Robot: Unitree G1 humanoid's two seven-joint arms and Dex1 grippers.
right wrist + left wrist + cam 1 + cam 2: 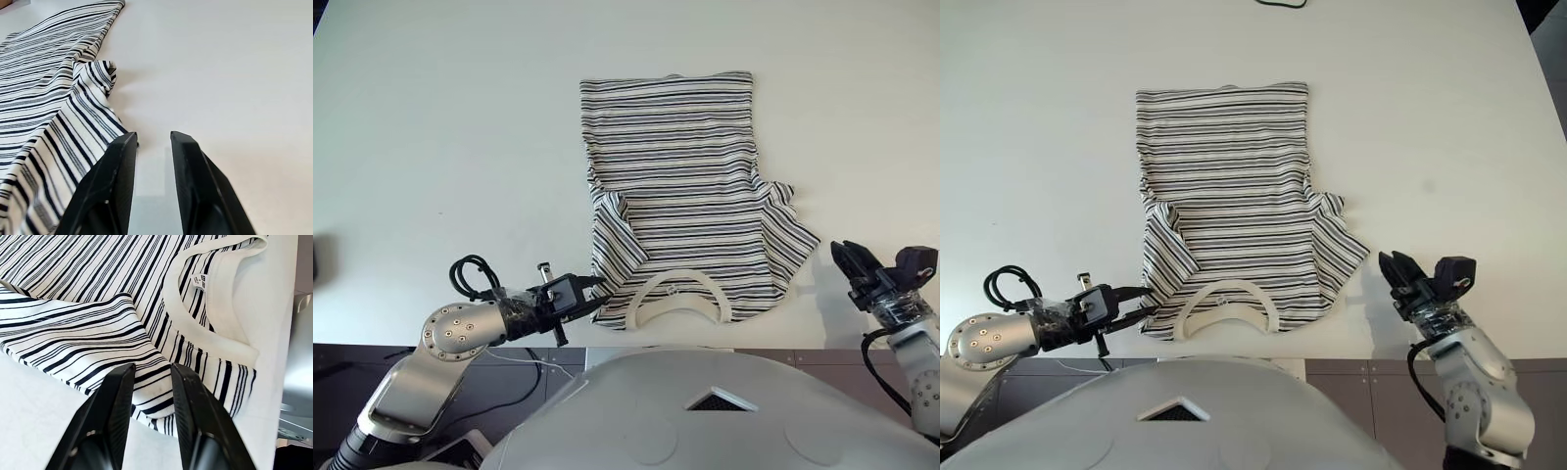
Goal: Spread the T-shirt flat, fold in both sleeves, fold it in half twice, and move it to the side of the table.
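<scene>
Striped T-shirt (675,186) lies flat mid-table (440,147). Long axis runs away from me: collar (677,292) at near edge, hem far.

I judge sleeve-folding step in hand. Left sleeve (612,235) looks turned in over body, right sleeve (790,230) sticks out.

Left gripper (596,296) at near-left shoulder corner, fingers apart, not clamped. Right gripper (1394,258) just beside right sleeve, fingers apart, empty.

Next: pinch sleeve tip, carry it inward over body.

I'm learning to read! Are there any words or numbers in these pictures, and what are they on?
Small tag inside the collar of the T-shirt: it has print, but too small to read.
No other words, numbers or signs can be read anywhere.
</scene>
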